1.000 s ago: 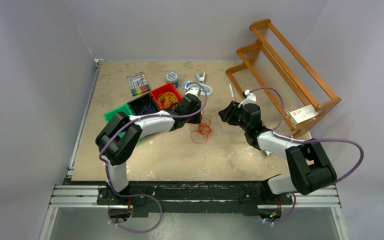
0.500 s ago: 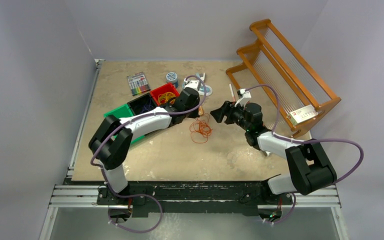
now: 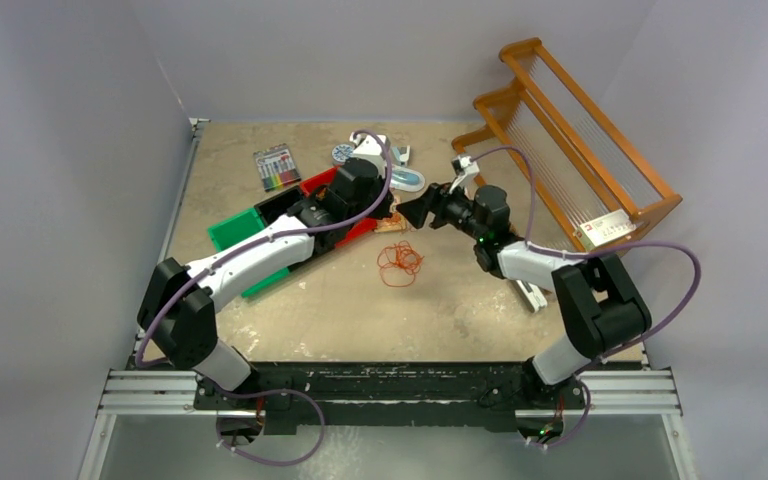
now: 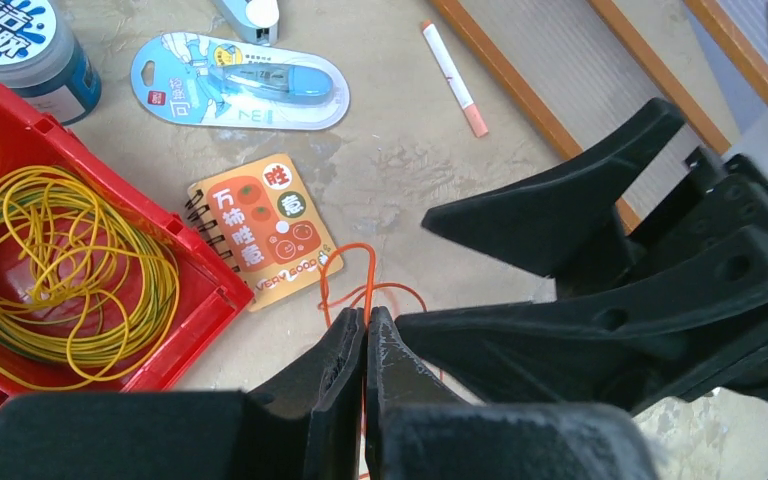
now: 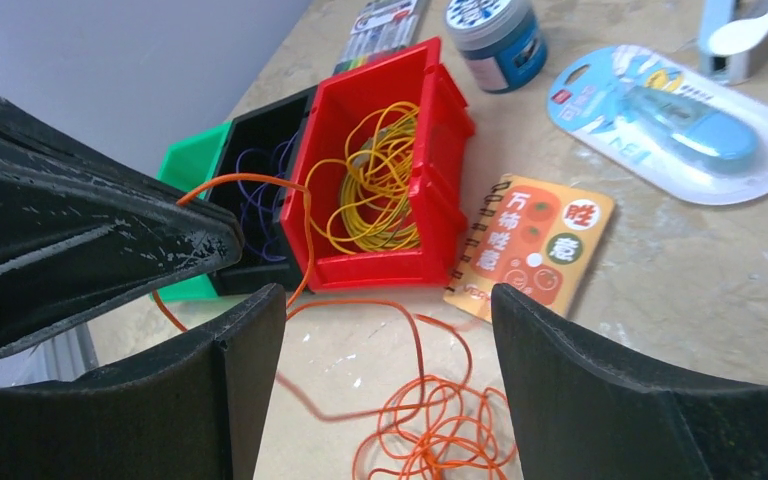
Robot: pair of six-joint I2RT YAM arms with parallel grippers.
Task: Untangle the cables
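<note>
The orange cables [image 3: 400,262] lie as a loose tangle [image 5: 440,420] on the tan table. My left gripper [image 4: 365,316] is shut on one orange strand [image 4: 369,285] lifted from that tangle. In the top view the left gripper [image 3: 391,210] hangs just right of the red bin [image 3: 320,183]. Tip to tip with it, my right gripper [image 5: 390,345] stands open above the tangle, nothing between its fingers [image 5: 245,345]. Yellow cables [image 5: 380,180] fill the red bin [image 5: 440,110]. Purple cables [image 5: 260,195] lie in the black bin beside it.
An orange spiral notebook [image 4: 260,235] lies next to the red bin. Behind it are a blue correction-tape pack [image 4: 240,80], a blue jar [image 5: 495,30], a marker set [image 3: 276,167] and a pen [image 4: 452,75]. A green bin [image 3: 232,228] sits left; a wooden rack [image 3: 570,140] stands right.
My left gripper shut on an orange strand and rose with it. The right gripper swung left to meet it and opened wider.
</note>
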